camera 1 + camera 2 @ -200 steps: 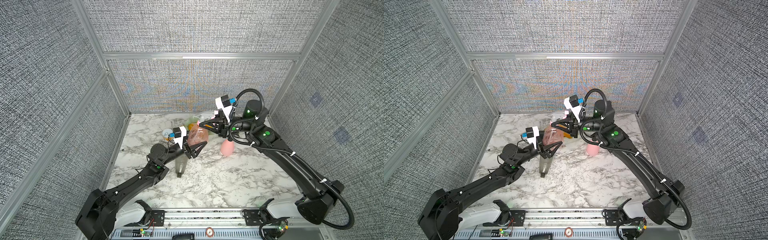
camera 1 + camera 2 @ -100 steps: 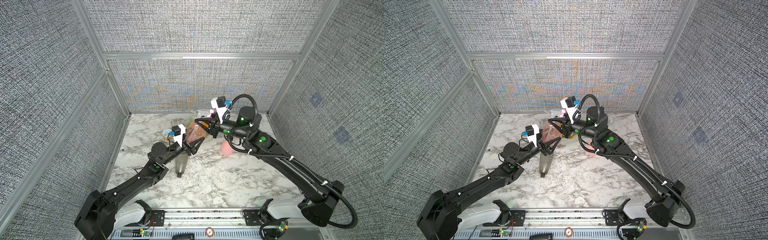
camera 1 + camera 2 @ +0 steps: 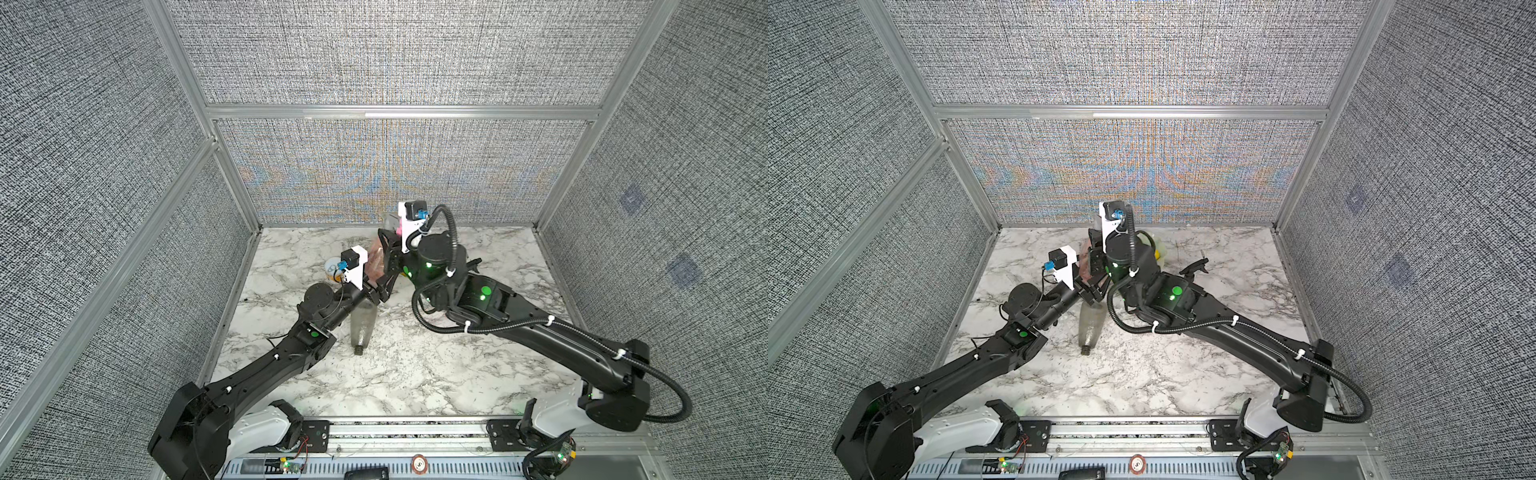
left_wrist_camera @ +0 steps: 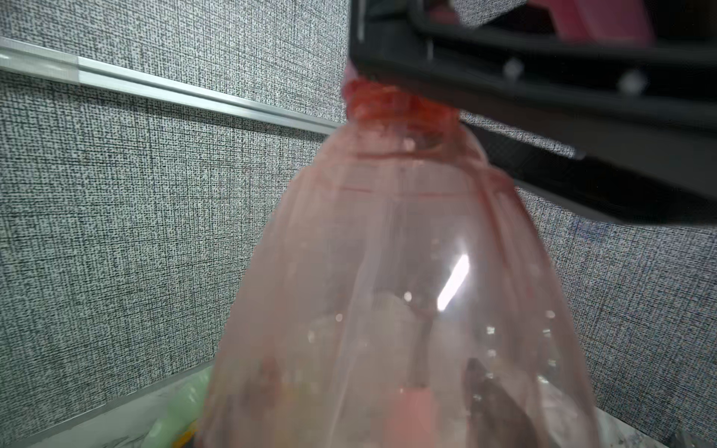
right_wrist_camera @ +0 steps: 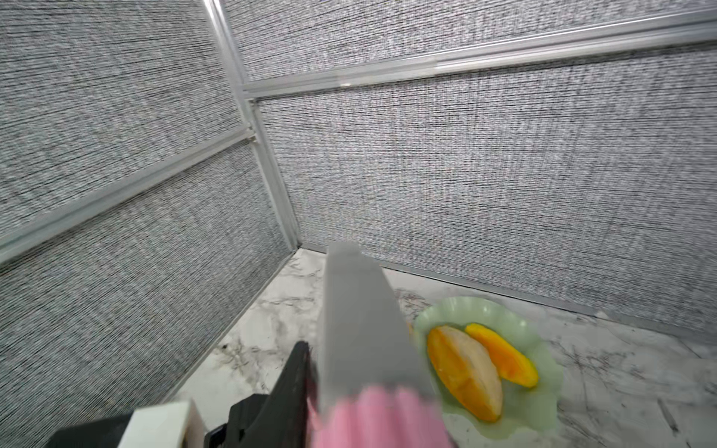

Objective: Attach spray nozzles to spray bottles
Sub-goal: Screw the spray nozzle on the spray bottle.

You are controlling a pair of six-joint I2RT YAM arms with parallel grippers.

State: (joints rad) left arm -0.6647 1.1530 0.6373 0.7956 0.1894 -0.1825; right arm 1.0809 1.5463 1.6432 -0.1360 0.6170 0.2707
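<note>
In both top views my left gripper (image 3: pixel 380 286) is shut on the base of the clear pink translucent spray bottle (image 3: pixel 377 259), holding it above the table with its neck up. My right gripper (image 3: pixel 390 245) is shut on the grey-and-pink spray nozzle (image 3: pixel 392 220), which sits at the bottle's neck. The right wrist view shows the nozzle's grey head (image 5: pixel 361 322) and pink collar (image 5: pixel 380 419) beside one black finger (image 5: pixel 289 384). The left wrist view is filled by the bottle (image 4: pixel 407 271). A smoky grey bottle (image 3: pixel 363 328) lies on the marble. A black nozzle (image 3: pixel 1196 266) lies behind the right arm.
A pale green plate (image 5: pixel 543 372) with orange fruit slices sits near the back wall. A small tin can (image 3: pixel 332 266) stands behind the left wrist. The grey fabric walls with metal rails close in on three sides. Both arms cross the middle of the table.
My right arm has swung left and brought the nozzle over the pink bottle's neck. The left gripper has kept the bottle at about the same height. The right arm now covers the opaque pink bottle.
</note>
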